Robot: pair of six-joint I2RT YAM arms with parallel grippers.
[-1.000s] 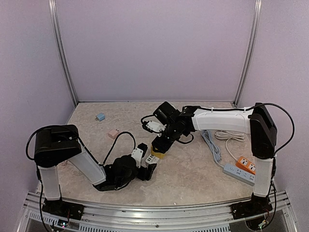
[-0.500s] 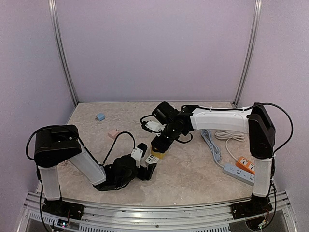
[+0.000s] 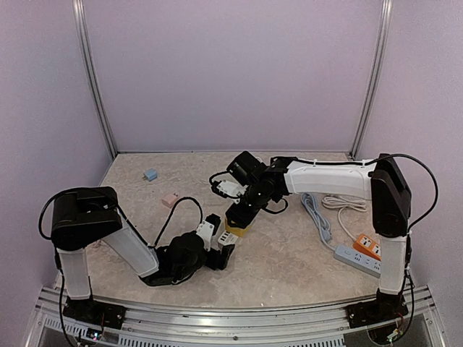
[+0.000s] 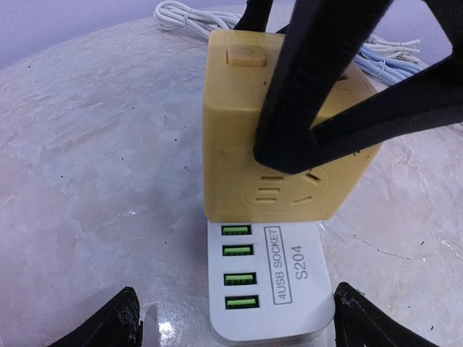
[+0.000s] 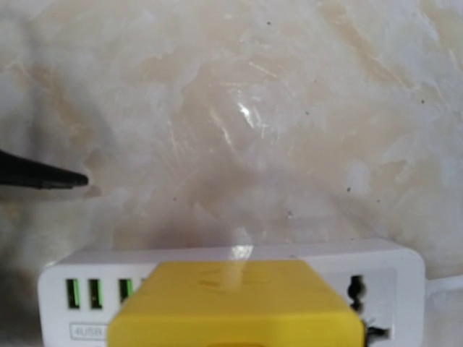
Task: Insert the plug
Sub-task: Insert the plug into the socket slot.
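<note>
- the yellow plug cube (image 4: 231, 144) sits on the white socket strip (image 4: 269, 283), at the centre of the top view and covering the strip's far part in the left wrist view.
- the right claw (image 3: 239, 214) comes down on the cube from above and is clamped on it, with its black fingers (image 4: 304, 94) crossing the cube's front face.
- in the right wrist view the cube fills the bottom centre, with the strip running across the frame behind it.
- the strip's near end has a row of four green usb ports.
- the left claw (image 4: 235, 325) lies low on the desk (image 3: 289, 264) with its fingers apart. its tips show at the bottom corners of the left wrist view, on either side of the strip's end, holding nothing.
- on the right of the top view lie an orange power strip (image 3: 369, 246), a grey one (image 3: 356, 259) and coiled cables (image 3: 344, 203).
- at upper left sit a blue block (image 3: 150, 174) and a pink block (image 3: 171, 199).
</note>
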